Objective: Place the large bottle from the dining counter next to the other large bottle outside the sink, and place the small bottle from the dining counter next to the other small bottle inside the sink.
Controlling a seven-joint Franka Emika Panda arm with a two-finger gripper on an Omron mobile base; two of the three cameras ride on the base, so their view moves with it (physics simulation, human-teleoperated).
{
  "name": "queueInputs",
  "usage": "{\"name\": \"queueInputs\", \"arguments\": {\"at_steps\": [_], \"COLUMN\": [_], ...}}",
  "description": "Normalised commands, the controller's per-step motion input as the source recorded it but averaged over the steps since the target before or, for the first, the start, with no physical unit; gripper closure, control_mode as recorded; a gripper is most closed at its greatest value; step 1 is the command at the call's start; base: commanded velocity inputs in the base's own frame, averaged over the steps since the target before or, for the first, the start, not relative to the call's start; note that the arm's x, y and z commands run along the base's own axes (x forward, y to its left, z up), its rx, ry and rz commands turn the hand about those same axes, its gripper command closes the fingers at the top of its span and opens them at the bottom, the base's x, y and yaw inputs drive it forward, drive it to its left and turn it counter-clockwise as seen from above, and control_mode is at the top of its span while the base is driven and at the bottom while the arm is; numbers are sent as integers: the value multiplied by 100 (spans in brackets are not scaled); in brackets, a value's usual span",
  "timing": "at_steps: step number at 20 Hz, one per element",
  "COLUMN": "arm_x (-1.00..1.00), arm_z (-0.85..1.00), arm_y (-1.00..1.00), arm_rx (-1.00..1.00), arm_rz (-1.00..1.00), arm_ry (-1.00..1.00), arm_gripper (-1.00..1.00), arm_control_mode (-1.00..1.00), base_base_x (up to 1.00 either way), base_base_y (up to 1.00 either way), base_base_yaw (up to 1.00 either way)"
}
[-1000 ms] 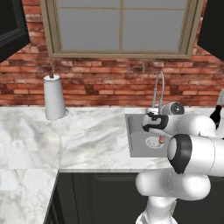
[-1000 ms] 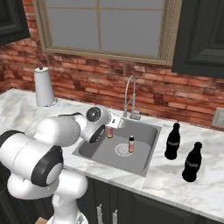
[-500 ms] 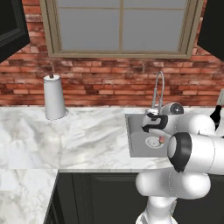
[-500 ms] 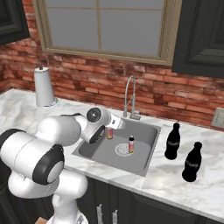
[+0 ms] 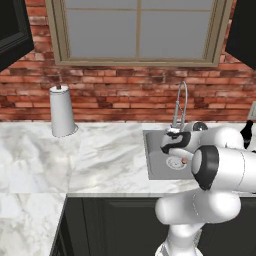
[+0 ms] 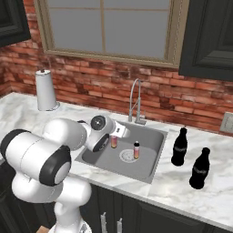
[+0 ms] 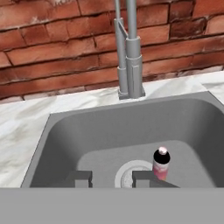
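Small bottle in the sink, beside its twin

I see the gripper [image 6: 113,138] low inside the sink [image 6: 157,136], jaws open above the small bottle [image 6: 113,143], which is short with an orange-to-pink body. The other small bottle [image 7: 161,164] stands upright on the sink floor by the drain, with a pale cap, dark neck and pink body. Two black bottles [image 6: 179,146] [image 6: 200,168] with slim necks stand on the marble just outside the sink.
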Motion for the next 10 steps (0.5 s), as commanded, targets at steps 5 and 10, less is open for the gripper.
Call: {"name": "queueInputs", "arguments": {"at_steps": [5, 10], "arm_x": [0, 0], "arm_z": [-21, -20], "arm_y": [0, 0], "arm_rx": [0, -3], "arm_rz": [0, 0], "arm_ry": [0, 0], "arm_gripper": [100, 100], "arm_control_mode": [-100, -100], "base_base_x": [0, 0], "base_base_y": [0, 0], "base_base_yaw": [0, 0]}}
